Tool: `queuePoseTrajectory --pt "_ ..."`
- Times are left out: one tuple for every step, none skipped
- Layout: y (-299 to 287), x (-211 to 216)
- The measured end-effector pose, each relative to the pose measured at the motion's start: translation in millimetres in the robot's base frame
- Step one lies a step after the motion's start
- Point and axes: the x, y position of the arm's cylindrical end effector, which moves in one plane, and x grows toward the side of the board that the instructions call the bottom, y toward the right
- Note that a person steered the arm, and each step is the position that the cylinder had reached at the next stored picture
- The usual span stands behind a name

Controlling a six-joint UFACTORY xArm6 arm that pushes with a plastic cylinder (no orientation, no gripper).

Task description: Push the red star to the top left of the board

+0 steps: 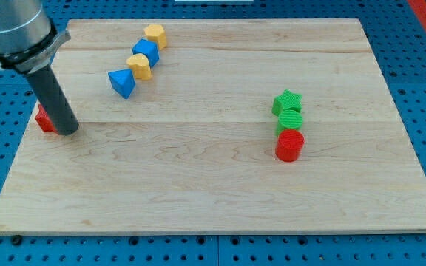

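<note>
The red star lies at the board's left edge, about halfway down, mostly hidden behind my rod. My tip rests on the board just to the star's right and touches it. The wooden board fills most of the view.
A diagonal row near the top left holds a yellow block, a blue block, a second yellow block and a blue triangle. At the right stand a green star, a green block and a red cylinder.
</note>
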Motion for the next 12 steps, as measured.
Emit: queuePoseTrajectory --pt "-32.7 35.2" --pt "-39.8 24.2" --pt "-27.2 1.2" --pt "-25.4 -21.6" --pt "-25.8 -38.7" --pt "-25.8 -70.1" --pt "-25.8 -108.6" --pt "-23.7 -147.2" --pt "-11.3 -160.0" --pt "-2.7 -165.0" --pt "-15.8 -150.6" --pt "-38.6 -148.5"
